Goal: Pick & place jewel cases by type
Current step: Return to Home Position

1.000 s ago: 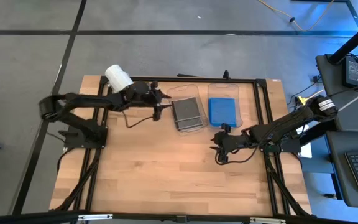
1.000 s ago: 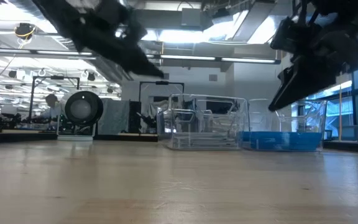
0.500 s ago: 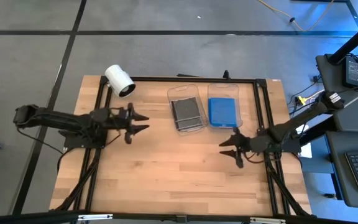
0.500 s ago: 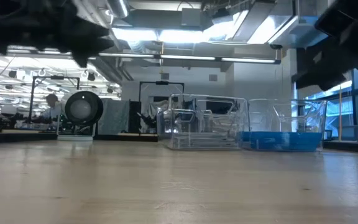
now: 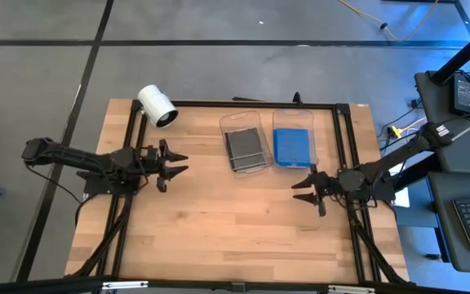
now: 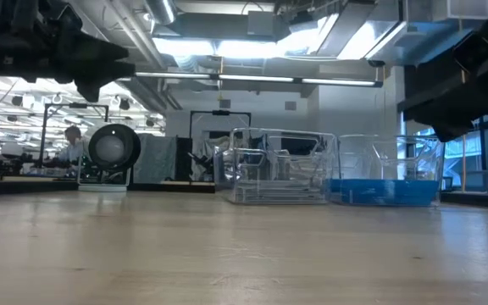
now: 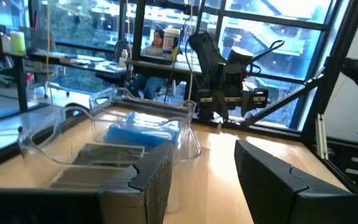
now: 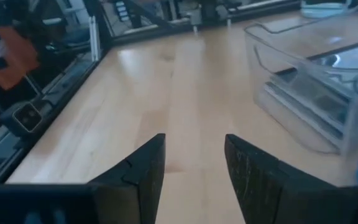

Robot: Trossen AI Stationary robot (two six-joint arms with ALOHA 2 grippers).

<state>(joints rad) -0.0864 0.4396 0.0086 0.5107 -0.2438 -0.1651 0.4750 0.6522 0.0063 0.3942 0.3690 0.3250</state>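
The dark grey jewel cases [image 5: 245,147] lie stacked in the left clear tub [image 5: 244,122]; the bright blue jewel cases [image 5: 293,144] lie in the right clear tub [image 5: 294,119]. In the left wrist view the grey cases [image 7: 95,162] and blue cases [image 7: 140,132] show inside their tubs. My left gripper [image 5: 179,163] is open and empty near the table's left side, fingers toward the tubs. My right gripper [image 5: 302,189] is open and empty near the right edge, below the blue tub. In the low view both tubs [image 6: 282,166] stand on the far table.
A white cylinder [image 5: 157,106] lies at the table's far left corner. A black frame [image 5: 345,131] runs along the table's edges. Bare wood [image 5: 235,220] spreads across the near half. Beyond the table, a person [image 7: 156,43] sits at a desk.
My left gripper has drawn back from beside the grey tub toward the table's left side and come nearer. My right gripper has pulled away toward the right edge. Both stayed open. The cases and tubs have kept still.
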